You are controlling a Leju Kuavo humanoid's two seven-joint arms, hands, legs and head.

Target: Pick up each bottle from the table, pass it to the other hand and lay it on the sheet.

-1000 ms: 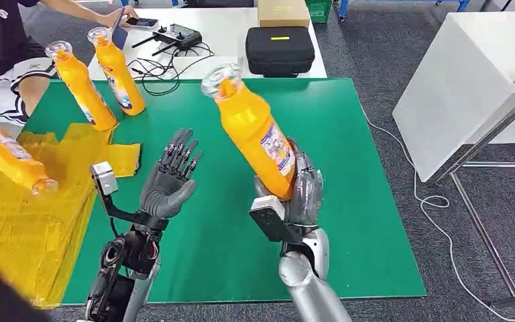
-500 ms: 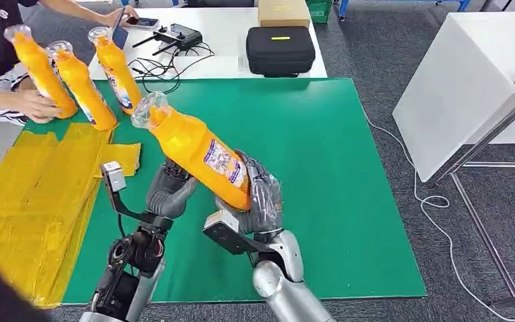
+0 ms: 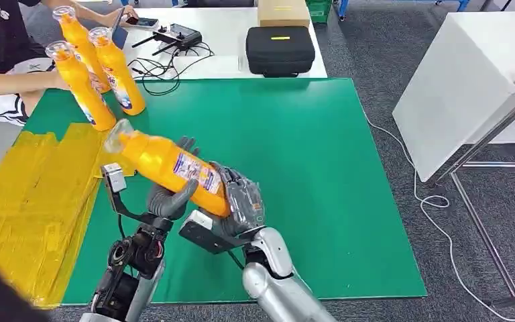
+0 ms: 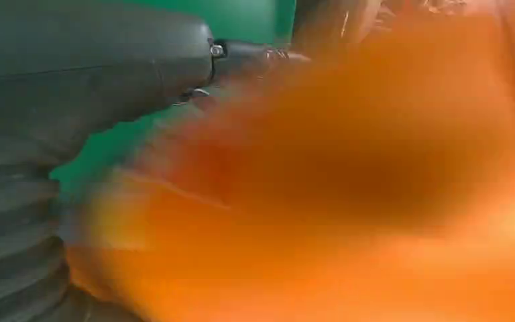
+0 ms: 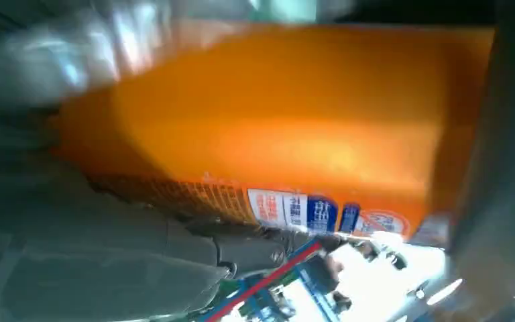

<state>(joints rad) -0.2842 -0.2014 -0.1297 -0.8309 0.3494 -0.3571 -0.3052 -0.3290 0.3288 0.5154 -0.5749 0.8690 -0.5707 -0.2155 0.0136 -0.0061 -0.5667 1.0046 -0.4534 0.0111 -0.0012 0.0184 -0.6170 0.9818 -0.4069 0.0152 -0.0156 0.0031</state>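
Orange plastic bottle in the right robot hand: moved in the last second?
Yes. The orange plastic bottle swung left and tilted down across the green mat, toward the left robot hand.

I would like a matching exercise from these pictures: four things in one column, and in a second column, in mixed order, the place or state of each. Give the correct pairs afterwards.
Things:
1. orange bottle with the label
2. yellow sheet
3. black case
4. three orange bottles

Places or states:
A. on the white table beyond the green mat
B. tilted, gripped at its base by the right hand, its middle over the left hand
C. standing upright at the mat's far left corner
D. lying flat along the mat's left edge

Pairs: 1-B, 2-D, 3-A, 4-C
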